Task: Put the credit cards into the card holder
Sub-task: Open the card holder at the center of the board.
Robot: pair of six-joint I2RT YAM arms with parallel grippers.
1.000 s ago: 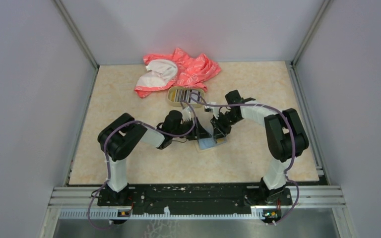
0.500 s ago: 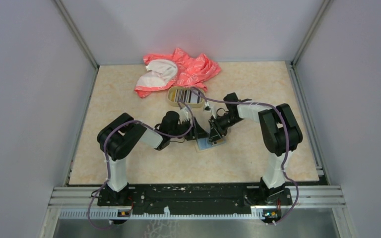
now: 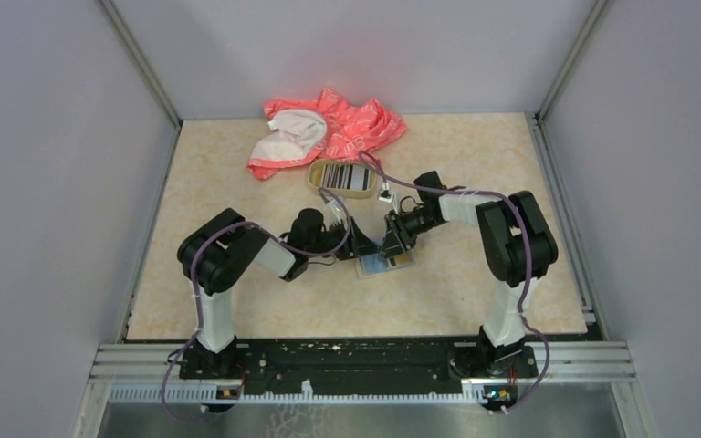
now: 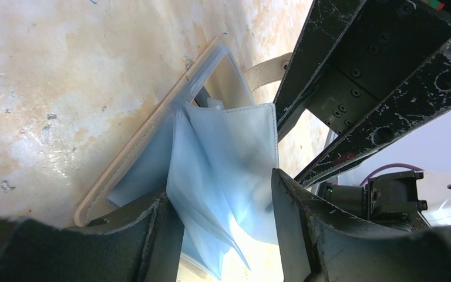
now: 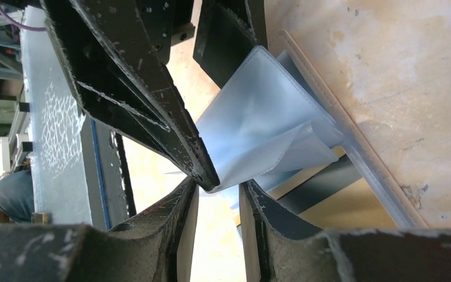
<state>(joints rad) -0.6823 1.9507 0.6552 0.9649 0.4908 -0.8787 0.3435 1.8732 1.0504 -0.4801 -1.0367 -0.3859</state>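
Note:
The card holder (image 3: 386, 265) lies open on the table between both grippers, beige cover down and light-blue sleeves standing up. In the left wrist view the sleeves (image 4: 229, 135) fan up between my left gripper's (image 4: 223, 188) parted fingers, unclamped. My left gripper (image 3: 365, 247) is at the holder's left edge. My right gripper (image 3: 392, 247) is right over it, its jaws (image 5: 218, 185) a narrow gap apart with a sleeve corner (image 5: 258, 123) at the tips. The credit cards (image 3: 345, 175) stand edge-on as black, white and grey stripes in the tan tray, behind both grippers.
The tan tray (image 3: 314, 179) sits behind the grippers. A pink and white cloth (image 3: 329, 132) lies crumpled at the back. Purple cables loop over both arms. In the right wrist view the left gripper's finger (image 5: 152, 106) is close beside my right fingers.
Both grippers have stayed low at the card holder. The holder has shifted slightly left. The right arm's elbow has folded in.

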